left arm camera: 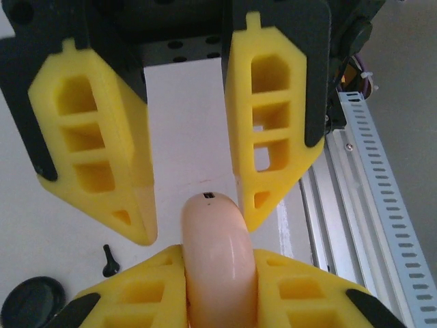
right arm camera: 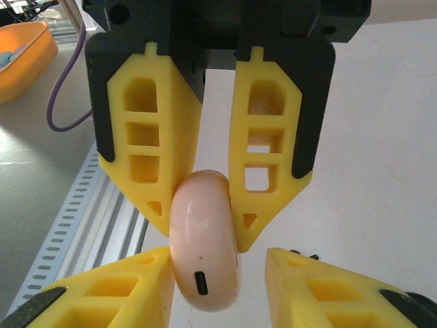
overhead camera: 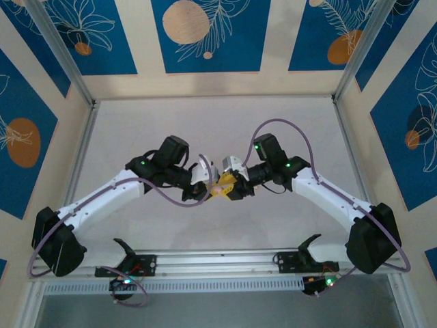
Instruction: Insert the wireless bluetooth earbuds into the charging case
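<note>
White table is hosting a handover: left gripper (left arm camera: pixel 218 273) is clamping the case (left arm camera: pixel 217 263), right gripper (right arm camera: pixel 201 222) is closing on it at 12 o'clock, next taking it over.

The charging case (right arm camera: pixel 203 246) is pale pink and glossy, with a small dark port. The fingers (left arm camera: pixel 102 143) around it are bright yellow on black mounts. A tiny black earbud (left arm camera: pixel 108 258) and a black round disc (left arm camera: pixel 31 299) lie on the white table (overhead camera: pixel 205 130). The walls (overhead camera: pixel 205 34) carry blue panels with white leaf lines and orange circles.
</note>
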`<state>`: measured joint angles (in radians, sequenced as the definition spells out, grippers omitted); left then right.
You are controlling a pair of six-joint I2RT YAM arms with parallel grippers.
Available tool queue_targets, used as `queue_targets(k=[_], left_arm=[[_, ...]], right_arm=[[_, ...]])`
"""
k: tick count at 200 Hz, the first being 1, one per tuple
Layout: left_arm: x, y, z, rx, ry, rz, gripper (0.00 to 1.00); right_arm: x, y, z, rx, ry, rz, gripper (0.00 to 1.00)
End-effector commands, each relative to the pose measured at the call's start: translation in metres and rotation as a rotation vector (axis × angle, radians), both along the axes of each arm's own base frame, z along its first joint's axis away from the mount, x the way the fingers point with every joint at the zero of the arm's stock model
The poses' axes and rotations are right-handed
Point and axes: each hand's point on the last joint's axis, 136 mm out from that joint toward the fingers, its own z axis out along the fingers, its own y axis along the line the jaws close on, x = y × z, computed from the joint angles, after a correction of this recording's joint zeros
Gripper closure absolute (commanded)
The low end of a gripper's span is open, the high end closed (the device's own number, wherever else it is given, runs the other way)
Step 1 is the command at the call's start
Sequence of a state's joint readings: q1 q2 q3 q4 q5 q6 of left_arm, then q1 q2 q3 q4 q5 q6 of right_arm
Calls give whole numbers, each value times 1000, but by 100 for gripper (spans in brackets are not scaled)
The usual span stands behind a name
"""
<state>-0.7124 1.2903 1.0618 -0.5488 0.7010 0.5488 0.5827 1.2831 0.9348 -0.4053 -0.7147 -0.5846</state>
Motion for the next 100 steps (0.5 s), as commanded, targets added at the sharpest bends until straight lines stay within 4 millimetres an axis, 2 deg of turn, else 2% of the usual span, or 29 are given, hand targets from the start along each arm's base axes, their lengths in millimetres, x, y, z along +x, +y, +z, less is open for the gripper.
queue_targets(k=[1, 39, 58, 71, 82, 91, 100], left_arm=[[-4, -3, 13, -44, -43, -16, 78], [-2, -4, 13, -51, -49, -8, 78], [-2, -4, 14, -56, -53, -7, 76], [0, -3, 15, -61, -63, 3, 68], [1, -4, 16, -74, -75, 12, 60], [2, -4, 17, -94, -89, 16, 49], [2, -4, 19, -122, -105, 21, 44]], right_arm=[[-5, 4, 9, 21, 9, 36, 63], [-5, 5, 10, 27, 9, 42, 71], [-8, 4, 13, 38, -4, 51, 81], [-7, 1, 16, 54, -24, 45, 86], [-6, -2, 20, 80, -41, 32, 87], [-4, -6, 24, 109, -51, 17, 87], [-3, -11, 29, 150, -64, 4, 87]])
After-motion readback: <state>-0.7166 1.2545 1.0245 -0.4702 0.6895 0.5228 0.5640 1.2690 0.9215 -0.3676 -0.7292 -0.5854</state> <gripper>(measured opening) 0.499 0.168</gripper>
